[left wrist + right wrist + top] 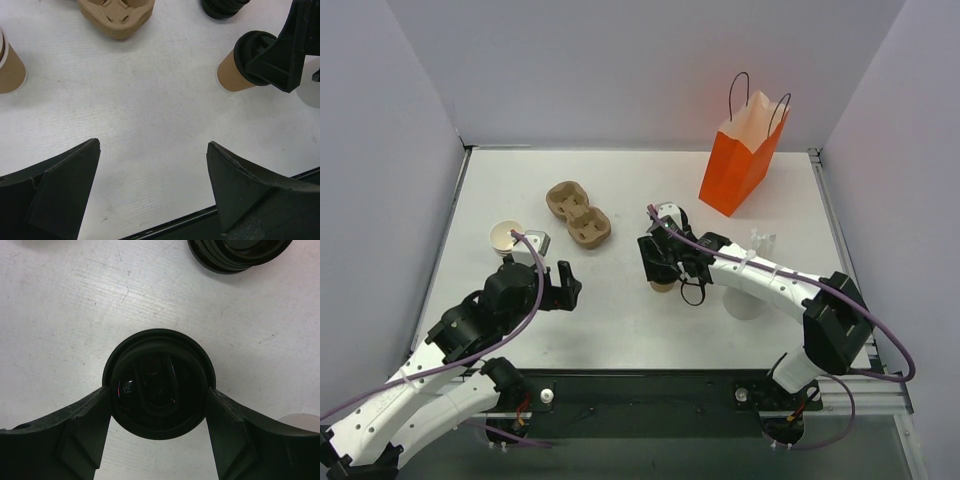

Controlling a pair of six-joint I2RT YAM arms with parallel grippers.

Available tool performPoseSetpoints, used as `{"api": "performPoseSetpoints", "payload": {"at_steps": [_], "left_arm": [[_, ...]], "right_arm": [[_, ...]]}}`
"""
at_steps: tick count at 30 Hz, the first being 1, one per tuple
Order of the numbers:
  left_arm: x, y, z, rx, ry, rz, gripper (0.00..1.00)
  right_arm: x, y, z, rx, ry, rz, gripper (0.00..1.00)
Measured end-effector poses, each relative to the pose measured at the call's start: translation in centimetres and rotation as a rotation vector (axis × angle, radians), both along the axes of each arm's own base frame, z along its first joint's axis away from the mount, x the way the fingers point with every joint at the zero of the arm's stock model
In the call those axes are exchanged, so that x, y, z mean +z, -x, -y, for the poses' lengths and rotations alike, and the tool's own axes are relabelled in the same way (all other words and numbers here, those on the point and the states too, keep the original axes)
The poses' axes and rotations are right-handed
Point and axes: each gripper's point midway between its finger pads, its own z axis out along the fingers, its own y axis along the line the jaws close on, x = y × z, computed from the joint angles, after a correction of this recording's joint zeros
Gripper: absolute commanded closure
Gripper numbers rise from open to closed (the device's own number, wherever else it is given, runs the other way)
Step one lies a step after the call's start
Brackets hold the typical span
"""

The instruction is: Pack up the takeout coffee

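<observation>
The takeout coffee (232, 76) is a small tan-brown paper cup with a black lid (159, 382), standing upright mid-table. In the top view only a sliver of the cup (663, 287) shows under my right gripper (666, 265). The right gripper (159, 390) is directly above it, and both fingers touch the lid's rim at opposite sides. My left gripper (565, 285) is to the left of the cup, apart from it. It is open and empty (152, 150) over bare table.
A second tan cup (505, 237) without a lid stands at the left. A brown pulp cup carrier (578, 213) lies behind the middle. The orange paper bag (740, 160) stands upright at the back right. A stack of black lids (237, 252) and a white cylinder cup (745, 300) flank the right arm.
</observation>
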Motion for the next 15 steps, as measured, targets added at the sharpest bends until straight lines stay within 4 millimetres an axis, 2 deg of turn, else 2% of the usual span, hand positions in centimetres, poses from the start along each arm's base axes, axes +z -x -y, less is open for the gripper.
{"api": "performPoseSetpoints", "payload": {"at_steps": [8,11,15], "left_arm": [[0.2,0.1,-0.1,0.007,0.005,0.010,0.03],[0.2,0.1,-0.1,0.009,0.005,0.010,0.03],[0.3,0.3,0.0,0.007,0.010,0.014,0.03]], "right_arm": [[0.2,-0.5,0.5,-0.038,-0.007,0.013,0.53],[0.2,-1.1,2.4,-0.091,0.017,0.008,0.54],[0.2,-2.6,6.2,-0.194,0.043,-0.001,0.52]]}}
